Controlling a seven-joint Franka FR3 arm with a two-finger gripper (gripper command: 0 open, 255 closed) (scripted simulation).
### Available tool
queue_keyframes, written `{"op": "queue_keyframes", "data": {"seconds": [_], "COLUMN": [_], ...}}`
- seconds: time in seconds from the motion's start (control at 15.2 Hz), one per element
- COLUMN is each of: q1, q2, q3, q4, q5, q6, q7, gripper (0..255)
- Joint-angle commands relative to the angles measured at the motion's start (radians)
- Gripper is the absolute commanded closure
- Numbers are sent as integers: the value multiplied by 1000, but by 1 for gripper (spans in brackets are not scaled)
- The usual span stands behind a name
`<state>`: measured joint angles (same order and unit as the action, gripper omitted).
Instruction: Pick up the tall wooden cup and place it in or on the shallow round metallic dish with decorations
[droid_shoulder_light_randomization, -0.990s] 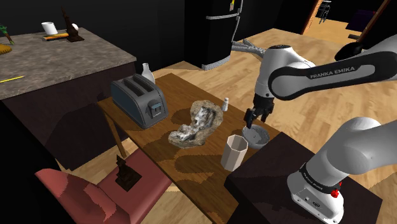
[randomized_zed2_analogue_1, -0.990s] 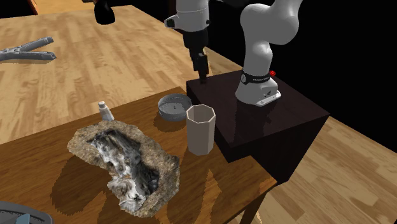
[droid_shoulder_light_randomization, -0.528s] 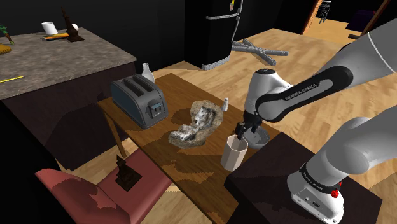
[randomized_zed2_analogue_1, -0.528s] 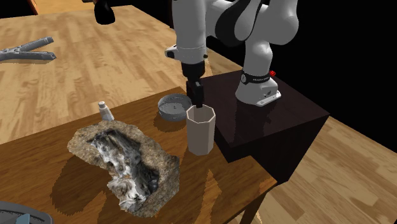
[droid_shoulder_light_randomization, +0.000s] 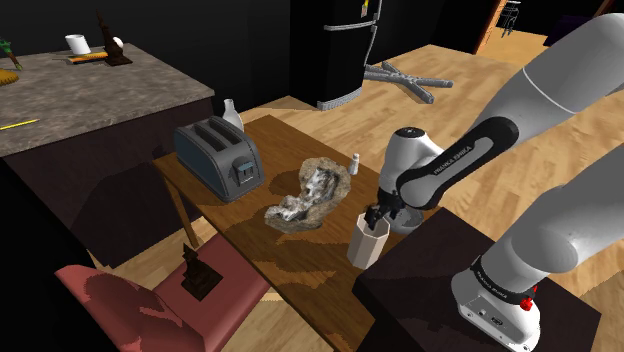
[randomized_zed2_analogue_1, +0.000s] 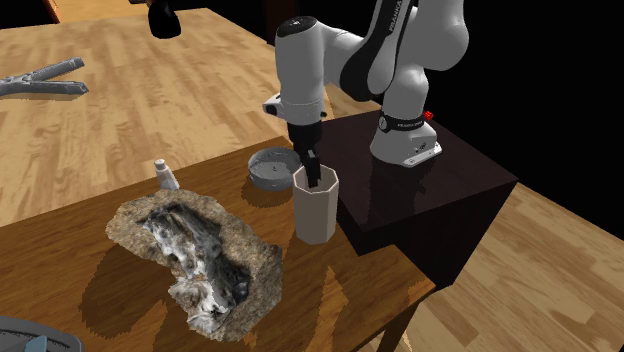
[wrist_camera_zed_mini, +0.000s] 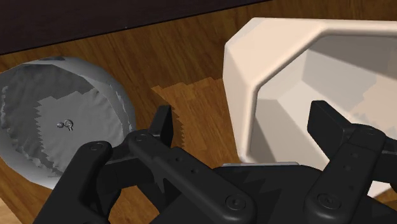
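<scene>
Cup wall between parted fingers, one inside

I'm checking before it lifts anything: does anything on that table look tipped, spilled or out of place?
Nothing is tipped or spilled: the pale cup stands upright beside the grey dish. The one odd thing is a big, rough, rock-like lump lying between the toaster and the cup.

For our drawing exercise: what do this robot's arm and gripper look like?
The arm has rounded white links, dark joints and white FRANKA EMIKA lettering on a dark band, plus a red mark near its base. The gripper has two black fingers with visible screws.
</scene>
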<state>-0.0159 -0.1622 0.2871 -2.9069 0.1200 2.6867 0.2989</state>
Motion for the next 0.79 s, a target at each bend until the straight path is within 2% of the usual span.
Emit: {"op": "queue_keyframes", "data": {"seconds": [0.0,0.46,0.53,0.73], "q1": [-6,-6,-6,-6], "q2": [35,35,35,35], "q3": [4,4,4,4], "q4": [1,1,1,1], "q5": [-14,-13,-13,-13], "q6": [35,34,34,34], "q7": [10,10,10,10], "gripper": [0,0,255,255]}}
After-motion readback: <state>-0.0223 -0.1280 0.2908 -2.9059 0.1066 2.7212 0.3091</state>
